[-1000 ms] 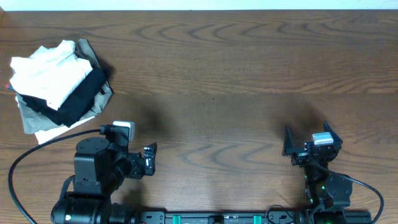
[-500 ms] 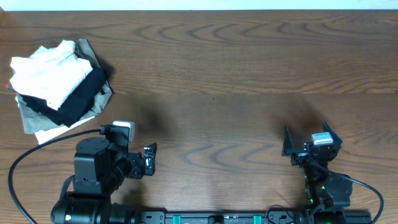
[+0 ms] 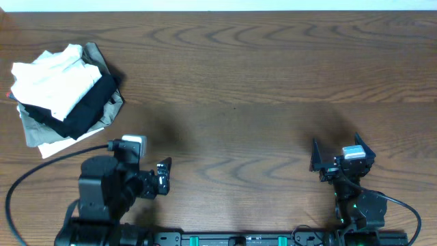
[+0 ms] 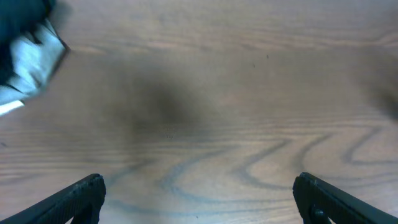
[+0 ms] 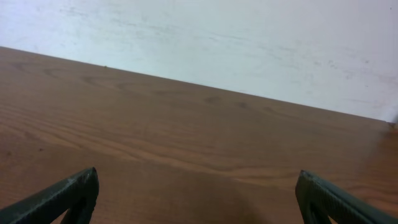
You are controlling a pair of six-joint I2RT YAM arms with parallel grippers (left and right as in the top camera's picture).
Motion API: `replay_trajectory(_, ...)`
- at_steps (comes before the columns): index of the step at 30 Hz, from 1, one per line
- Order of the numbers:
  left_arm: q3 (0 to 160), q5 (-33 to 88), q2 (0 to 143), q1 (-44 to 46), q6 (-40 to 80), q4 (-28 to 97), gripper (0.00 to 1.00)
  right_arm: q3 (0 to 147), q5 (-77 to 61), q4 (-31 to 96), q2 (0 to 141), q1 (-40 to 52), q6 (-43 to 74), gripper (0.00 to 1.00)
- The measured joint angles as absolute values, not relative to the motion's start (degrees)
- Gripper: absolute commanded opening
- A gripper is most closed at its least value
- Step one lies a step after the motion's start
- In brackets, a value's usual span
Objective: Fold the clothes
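The clothes, a crumpled white garment (image 3: 49, 80), lie on top of a pile at the table's far left. My left gripper (image 3: 165, 176) is open and empty near the front edge, well to the right of and nearer than the pile. In the left wrist view its fingertips (image 4: 84, 196) stand wide apart over bare wood, and only a grey-and-black corner of the pile (image 4: 34, 53) shows at the top left. My right gripper (image 3: 338, 149) is open and empty at the front right, its fingertips (image 5: 68, 193) spread over bare table.
Under the white garment lie a black garment (image 3: 87, 113) and a khaki-grey one (image 3: 33, 128). A black cable (image 3: 41, 164) loops from the left arm toward the pile. The brown wooden table (image 3: 259, 82) ends at a white wall (image 5: 236, 43) behind.
The left arm has risen slightly. The right arm and the pile have not moved.
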State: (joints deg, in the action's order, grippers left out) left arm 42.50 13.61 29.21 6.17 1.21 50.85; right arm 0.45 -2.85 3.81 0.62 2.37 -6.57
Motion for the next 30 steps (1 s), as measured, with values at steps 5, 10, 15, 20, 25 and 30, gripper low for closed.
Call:
replay_trajectory(5, 41.8, 8.5, 22.7, 6.2, 0.1, 51.1, 0.98, 0.4, -2.9, 3.8, 0.6, 2.4, -6.6, 0.99)
replay_trajectory(10, 35.7, 4.2, 15.8, 6.2, -0.1, 50.0, 0.98, 0.4, -3.0, 3.8, 0.6, 2.4, -6.6, 0.99)
replay_trajectory(15, 23.2, 2.6, 7.9, 5.9, -0.3, 40.8, 0.98, 0.4, -3.0, 3.8, 0.6, 2.4, -6.6, 0.99)
replay_trajectory(20, 11.5, 2.2, 1.4, 5.7, -0.3, 27.5, 0.98, 0.4, -3.0, 3.8, 0.6, 2.4, -6.6, 0.99)
replay_trajectory(25, 6.4, 1.3, 0.7, 5.7, -0.8, 15.6, 0.98, 0.4, -3.0, 3.8, 0.6, 2.4, -6.6, 0.99)
replay_trajectory(30, 3.4, -0.4, 0.6, 4.5, -3.0, 6.5, 0.98, 0.4, -3.0, 3.8, 0.6, 2.4, -6.6, 0.99)
